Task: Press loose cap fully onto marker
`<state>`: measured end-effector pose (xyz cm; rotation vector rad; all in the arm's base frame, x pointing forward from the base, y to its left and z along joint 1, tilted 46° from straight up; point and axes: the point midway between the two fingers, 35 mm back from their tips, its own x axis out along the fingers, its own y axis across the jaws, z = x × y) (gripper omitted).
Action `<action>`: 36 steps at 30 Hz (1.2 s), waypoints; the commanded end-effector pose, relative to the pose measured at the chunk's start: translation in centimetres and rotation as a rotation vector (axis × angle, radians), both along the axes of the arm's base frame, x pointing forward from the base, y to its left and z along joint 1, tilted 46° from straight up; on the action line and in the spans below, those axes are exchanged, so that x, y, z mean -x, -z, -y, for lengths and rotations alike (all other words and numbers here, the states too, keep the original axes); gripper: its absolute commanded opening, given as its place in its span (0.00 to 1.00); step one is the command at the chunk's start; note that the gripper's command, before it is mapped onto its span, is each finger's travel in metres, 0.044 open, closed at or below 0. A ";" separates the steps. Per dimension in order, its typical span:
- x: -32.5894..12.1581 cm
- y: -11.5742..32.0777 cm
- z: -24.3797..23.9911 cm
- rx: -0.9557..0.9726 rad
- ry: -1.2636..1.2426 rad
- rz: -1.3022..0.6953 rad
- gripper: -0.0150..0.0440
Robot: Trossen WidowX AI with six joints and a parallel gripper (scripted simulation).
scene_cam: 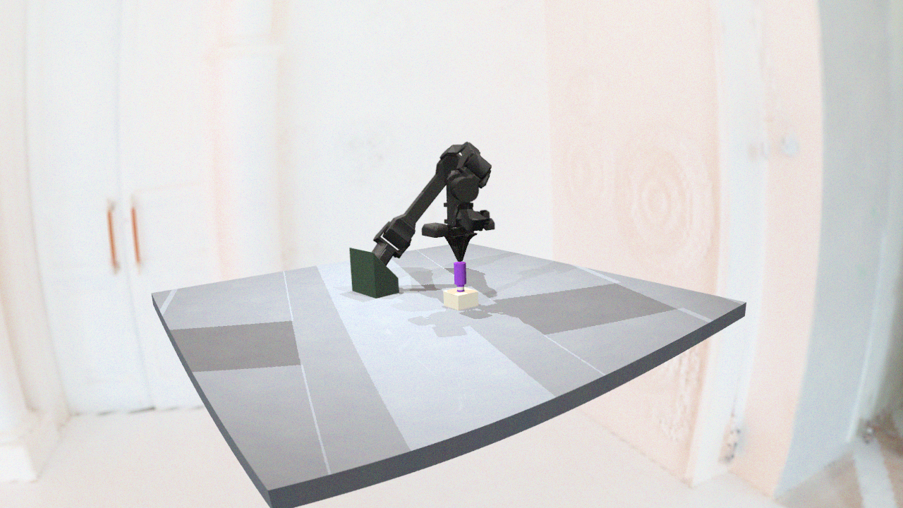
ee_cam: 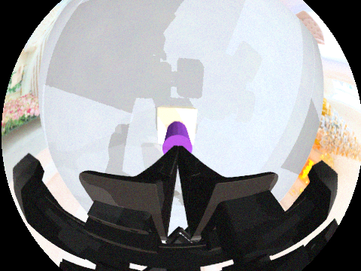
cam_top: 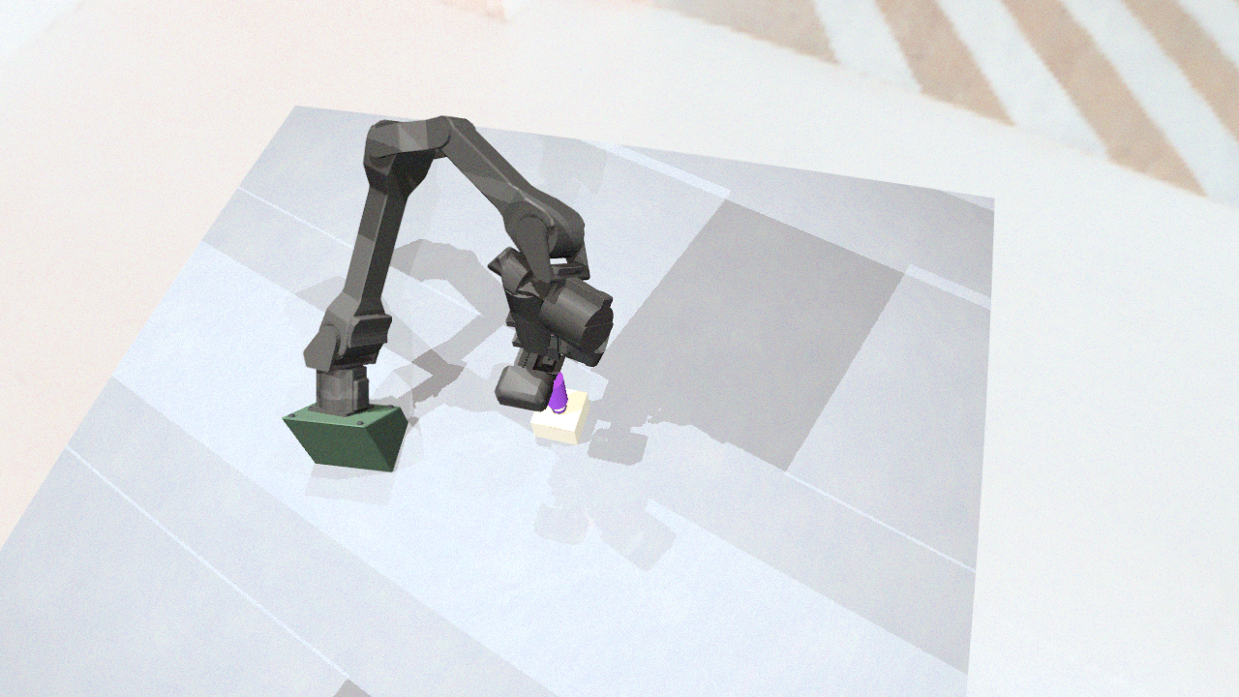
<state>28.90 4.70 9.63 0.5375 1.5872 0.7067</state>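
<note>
The purple cap stands upright on the marker, over the cream holder block. A short pale band of the marker shows between the cap and the block in the exterior view. My gripper is shut with nothing between its fingers. Its joined fingertips are right above the cap's top, at or very near it; whether they touch cannot be told. In the top view the arm partly hides the cap's top.
The arm's green base stands on the table, to the left of the block in the top and exterior views. The table's near edge shows in the exterior view. Shadows of the arm fall around the block.
</note>
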 end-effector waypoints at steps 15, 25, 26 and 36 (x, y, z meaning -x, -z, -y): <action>-0.3 -0.2 0.3 0.005 0.018 0.007 0.25; -0.9 -5.6 5.7 0.033 0.108 0.029 0.25; -0.9 -5.6 5.7 0.033 0.108 0.029 0.30; -0.9 -5.6 5.7 0.033 0.108 0.029 0.74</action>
